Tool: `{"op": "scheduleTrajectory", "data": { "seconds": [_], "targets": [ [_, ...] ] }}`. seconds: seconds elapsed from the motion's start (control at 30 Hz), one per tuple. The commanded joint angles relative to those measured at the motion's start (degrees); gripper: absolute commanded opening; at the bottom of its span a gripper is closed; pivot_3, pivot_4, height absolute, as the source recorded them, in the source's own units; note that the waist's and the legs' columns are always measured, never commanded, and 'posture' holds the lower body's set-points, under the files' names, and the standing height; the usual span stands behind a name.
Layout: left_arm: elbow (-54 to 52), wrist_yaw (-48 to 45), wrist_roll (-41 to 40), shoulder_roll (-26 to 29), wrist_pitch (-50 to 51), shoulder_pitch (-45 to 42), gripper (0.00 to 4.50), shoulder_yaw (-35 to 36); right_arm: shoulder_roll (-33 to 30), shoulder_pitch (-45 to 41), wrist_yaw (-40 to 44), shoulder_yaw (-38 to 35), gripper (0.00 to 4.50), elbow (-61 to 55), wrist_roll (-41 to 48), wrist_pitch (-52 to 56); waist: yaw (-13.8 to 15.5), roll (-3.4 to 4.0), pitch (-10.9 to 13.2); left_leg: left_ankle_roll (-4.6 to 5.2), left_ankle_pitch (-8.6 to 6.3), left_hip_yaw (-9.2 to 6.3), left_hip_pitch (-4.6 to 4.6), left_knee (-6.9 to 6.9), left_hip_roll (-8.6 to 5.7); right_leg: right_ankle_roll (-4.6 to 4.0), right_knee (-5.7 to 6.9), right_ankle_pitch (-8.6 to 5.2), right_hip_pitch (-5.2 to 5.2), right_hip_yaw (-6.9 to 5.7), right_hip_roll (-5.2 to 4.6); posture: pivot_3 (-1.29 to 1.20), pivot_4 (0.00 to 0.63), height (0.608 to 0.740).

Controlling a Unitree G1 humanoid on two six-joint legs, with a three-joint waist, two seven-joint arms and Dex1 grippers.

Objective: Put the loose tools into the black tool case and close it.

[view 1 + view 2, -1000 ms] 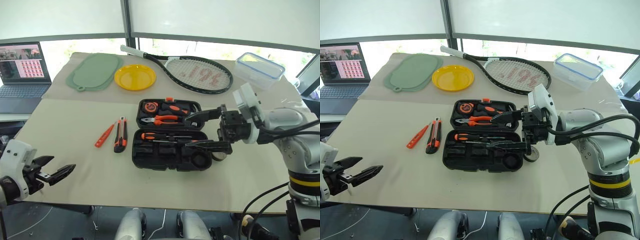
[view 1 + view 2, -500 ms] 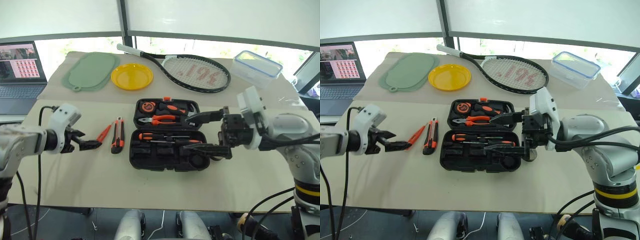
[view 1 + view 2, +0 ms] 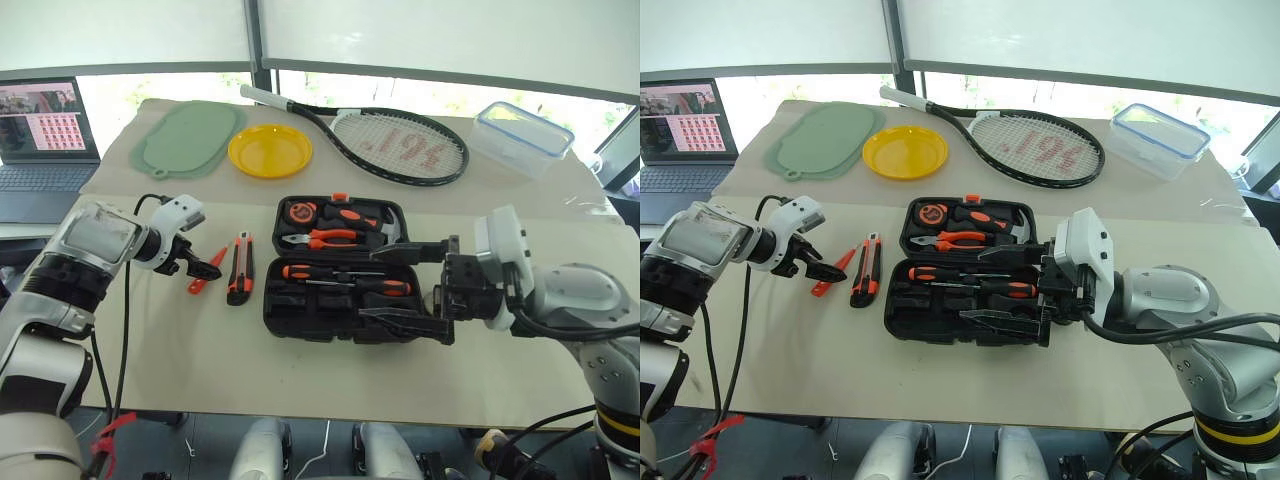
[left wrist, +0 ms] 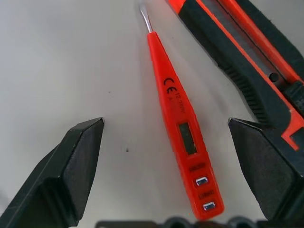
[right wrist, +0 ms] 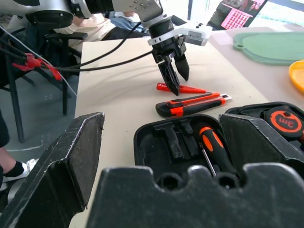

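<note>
Left hand (image 4: 166, 156), fingers apart, straddles the orange screwdriver (image 4: 183, 128) beside the knife (image 3: 240, 268), ready to grip; right hand (image 3: 405, 285), also apart, waits at the open case (image 3: 335, 315).

One open black tool case (image 3: 335, 300) lies on the counter (image 3: 300, 370). Inside it: two screwdrivers (image 3: 345, 272), one pair of pliers (image 3: 325, 239), one tape measure (image 3: 298, 212) and one hammer (image 3: 375, 225). Loose beside it: one orange tester screwdriver (image 4: 183, 128) and one utility knife (image 3: 240, 267). Farther back: one racket (image 3: 400, 146), one yellow plate (image 3: 270, 151), one green mat (image 3: 190, 142), one clear box (image 3: 522, 138), one laptop (image 3: 45, 135).
</note>
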Motion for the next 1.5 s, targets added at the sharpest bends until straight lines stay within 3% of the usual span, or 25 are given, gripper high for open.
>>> {"op": "scheduleTrajectory", "data": {
  "seconds": [0.03,0.33,0.63,0.77,0.87,1.0,1.13,1.5],
  "targets": [
    [4.2,-4.5,3.9,-1.6,-3.5,-1.2,3.69,-1.7,-1.1,0.5,-1.0,-1.6,4.50,-2.1,1.5,-1.0,0.0,0.00,0.0,0.00,0.01,0.00,0.00,0.00,0.00,0.00,0.00,0.00,0.00,-0.01,0.00,0.00,0.150,0.738],
    [8.2,-7.3,9.1,-3.4,-6.8,-0.7,0.42,0.7,-2.1,0.5,-1.0,-1.2,4.50,-1.6,1.7,-1.5,0.0,0.00,0.0,0.08,-0.03,-0.05,-0.01,0.03,-0.01,0.07,-0.02,-0.01,0.03,0.01,-0.07,0.00,0.150,0.738],
    [4.3,-9.0,10.2,1.9,-15.3,-1.1,0.42,7.2,-4.6,4.4,-0.6,-3.3,4.50,-1.2,2.2,-0.8,-0.2,-0.08,0.0,0.08,-0.03,-0.11,-0.09,0.04,0.02,0.06,-0.02,-0.01,-0.05,0.00,-0.04,0.00,0.150,0.738],
    [-6.1,-16.9,6.8,3.2,-24.6,-2.1,0.42,9.7,-7.3,9.3,1.1,-5.5,4.50,-0.8,0.7,-1.3,0.2,-0.17,0.1,0.08,-0.03,-0.12,-0.14,0.04,0.05,0.07,-0.05,-0.01,-0.05,-0.02,-0.07,0.00,0.150,0.738],
    [-19.3,-23.0,1.6,-0.5,-27.5,-1.4,0.42,9.5,-8.2,13.5,0.8,-7.0,4.50,0.1,-1.3,-2.4,1.2,-0.17,0.1,0.16,-0.08,-0.20,-0.23,0.20,0.02,0.15,-0.10,0.01,0.03,-0.09,-0.17,0.00,0.150,0.738],
    [-25.1,-23.9,2.6,-4.6,-25.0,-0.8,0.42,5.7,-7.4,14.3,-1.0,-8.0,4.50,-0.2,-0.2,-2.1,1.0,-0.16,0.1,0.30,-0.17,-0.14,-0.20,0.48,-0.01,0.33,-0.10,0.10,0.14,0.09,-0.15,0.00,0.150,0.738],
    [-25.1,-23.2,7.0,-9.5,-22.9,-2.5,0.42,-0.6,-6.6,15.5,-3.0,-8.5,4.50,-1.6,0.6,-1.5,0.4,-0.15,0.1,0.27,-0.15,-0.17,-0.14,0.49,-0.04,0.30,-0.02,0.12,0.13,0.13,0.02,0.00,0.150,0.738],
    [-19.6,-23.0,14.6,-15.3,-17.8,-5.5,0.42,-9.3,-5.1,18.8,-9.0,-10.8,4.50,-4.5,3.6,-0.9,-0.1,-0.16,0.1,0.28,-0.15,-0.18,-0.19,0.50,-0.07,0.33,-0.05,0.11,0.10,0.17,0.01,0.00,0.150,0.738]
  ]
}}
